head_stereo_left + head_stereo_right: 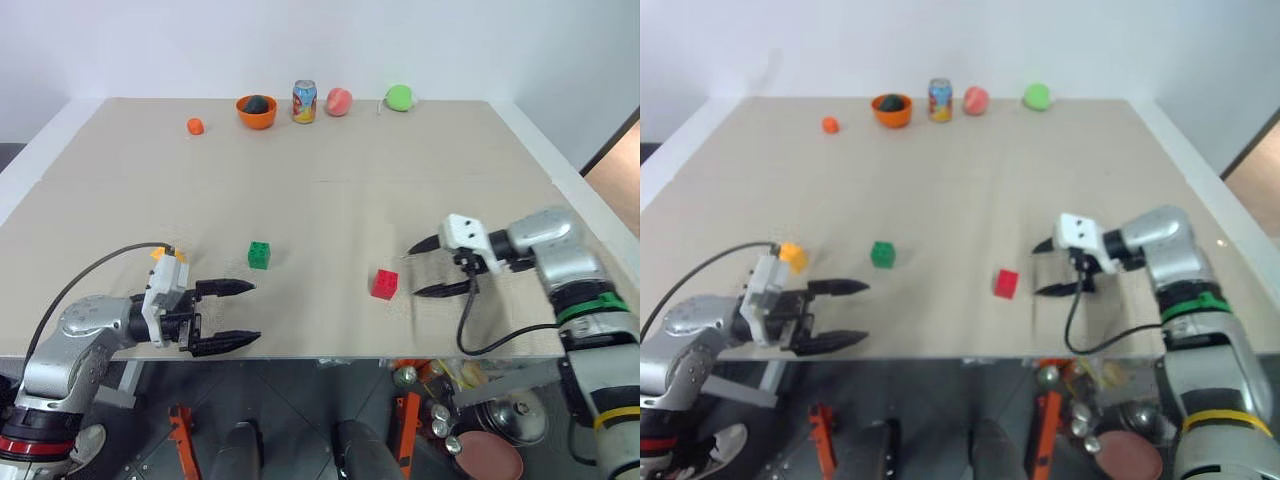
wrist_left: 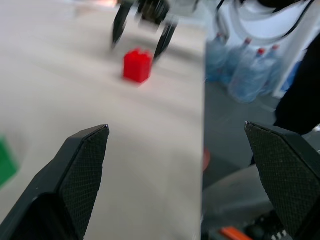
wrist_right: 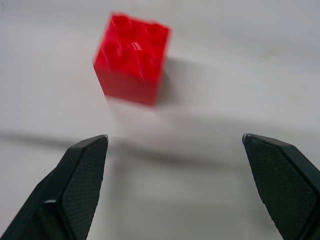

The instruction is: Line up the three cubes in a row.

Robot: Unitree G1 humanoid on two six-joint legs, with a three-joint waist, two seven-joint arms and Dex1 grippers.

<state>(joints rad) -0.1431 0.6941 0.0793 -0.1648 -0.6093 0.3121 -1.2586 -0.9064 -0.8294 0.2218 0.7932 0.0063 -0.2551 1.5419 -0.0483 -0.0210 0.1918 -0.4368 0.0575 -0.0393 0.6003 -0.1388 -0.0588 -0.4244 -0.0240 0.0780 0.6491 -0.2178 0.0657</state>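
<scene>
those three cubes look light, hard and a bit slick, so pinch the flat sides: red cube [image 1: 384, 283] sits free on the bench [image 1: 330, 200] beside the spread right pincer [image 1: 430, 267], green cube [image 1: 259, 254] mid-bench, yellow cube [image 1: 792, 256] by the spread left pincer [image 1: 237, 312]

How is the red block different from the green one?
The red cube sits just in front of the open right gripper; the green cube sits further left, nearer the left gripper. Red looks turned at an angle; green sits squarer. Both are small studded blocks resting free on the table.
</scene>
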